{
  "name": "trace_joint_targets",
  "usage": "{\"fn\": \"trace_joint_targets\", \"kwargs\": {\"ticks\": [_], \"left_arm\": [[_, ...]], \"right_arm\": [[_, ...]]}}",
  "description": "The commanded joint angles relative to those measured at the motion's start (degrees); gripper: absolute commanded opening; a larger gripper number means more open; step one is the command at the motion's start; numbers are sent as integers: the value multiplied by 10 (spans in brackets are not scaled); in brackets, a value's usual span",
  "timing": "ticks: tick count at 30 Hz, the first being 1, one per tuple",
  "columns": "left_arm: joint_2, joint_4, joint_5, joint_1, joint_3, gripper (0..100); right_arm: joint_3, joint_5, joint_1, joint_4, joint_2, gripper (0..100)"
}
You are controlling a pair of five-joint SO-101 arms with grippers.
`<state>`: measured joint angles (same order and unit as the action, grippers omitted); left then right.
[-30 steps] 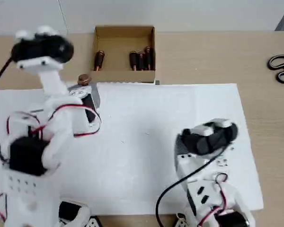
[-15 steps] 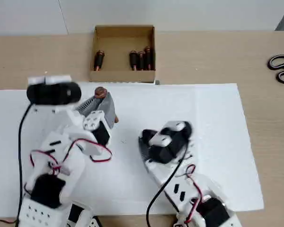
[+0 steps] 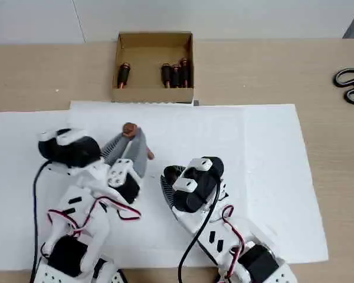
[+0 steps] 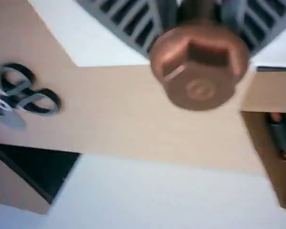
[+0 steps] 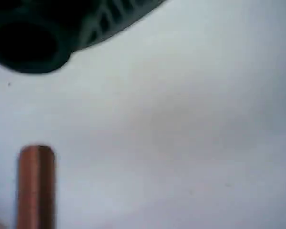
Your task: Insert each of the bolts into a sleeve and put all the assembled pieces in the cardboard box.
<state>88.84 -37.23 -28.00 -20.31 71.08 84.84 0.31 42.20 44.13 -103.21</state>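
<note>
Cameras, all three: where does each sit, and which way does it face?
High view: fixed above the table, looking down on the cardboard box, the paper, and both arms with the left gripper and right gripper.
Left wrist view: on the left wrist, facing out between its fingers, past the gripped bolt, toward the scissors.
Right wrist view: on the right wrist, facing the paper; one ribbed finger beside the sleeve shows.
Shared: high and left wrist views both show bolt, scissors and box.

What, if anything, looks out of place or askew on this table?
Nothing looks spilled or damaged. The assembled pieces lie inside the cardboard box, and the left tool grips a bolt. Only the scissors at the table's edge are unrelated.
</note>
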Motion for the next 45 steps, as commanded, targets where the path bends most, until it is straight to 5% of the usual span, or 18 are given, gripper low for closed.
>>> {"fn": "trace_joint_targets", "kwargs": {"ticks": [1, 16, 45], "left_arm": [[11, 19, -4, -41, -3, 6], [11, 18, -4, -70, -4, 6], [9, -174, -1, -164, -2, 6]], "right_arm": [[-1, 6, 4, -16, -3, 2], [1, 6, 3, -13, -3, 2], [1, 6, 3, -13, -3, 2]]}}
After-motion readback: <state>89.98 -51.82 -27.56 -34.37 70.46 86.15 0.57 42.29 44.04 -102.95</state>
